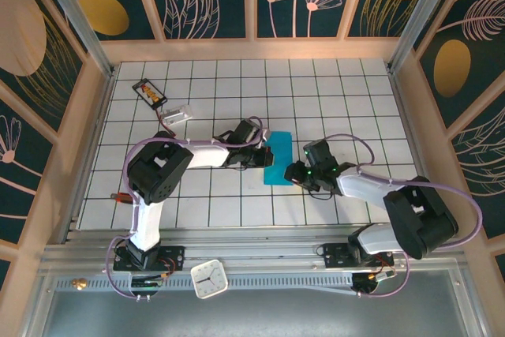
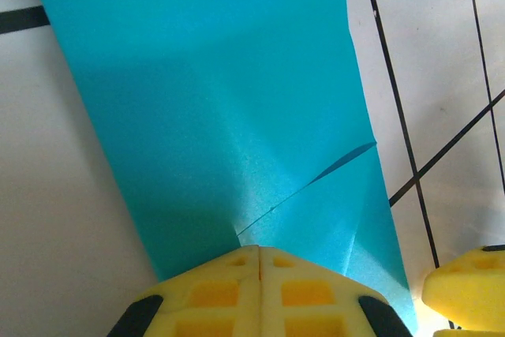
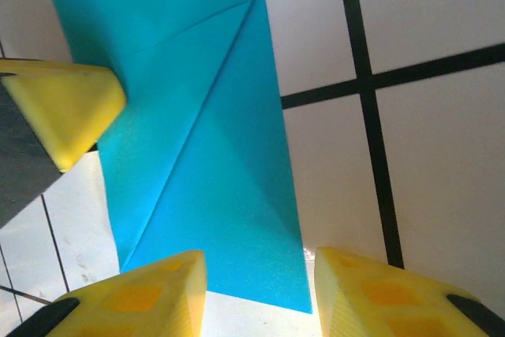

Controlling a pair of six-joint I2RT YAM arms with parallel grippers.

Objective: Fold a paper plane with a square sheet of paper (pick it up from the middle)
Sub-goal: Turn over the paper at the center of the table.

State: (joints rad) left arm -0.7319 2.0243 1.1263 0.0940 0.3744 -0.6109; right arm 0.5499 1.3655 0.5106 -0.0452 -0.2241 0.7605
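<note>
While the left gripper (image 2: 259,256), jaws pressed together, sits on the folded sheet of paper (image 1: 278,157) at mid-table, the right gripper (image 3: 260,274) stands spread astride its near end, with the long axis running straight ahead of it.

Left hand (image 2: 259,254), right hand (image 3: 260,266) flanking paper (image 1: 279,159)

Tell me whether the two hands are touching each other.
Apart. The right wrist view shows a stretch of paper between the shut left hand and the open right hand.
</note>
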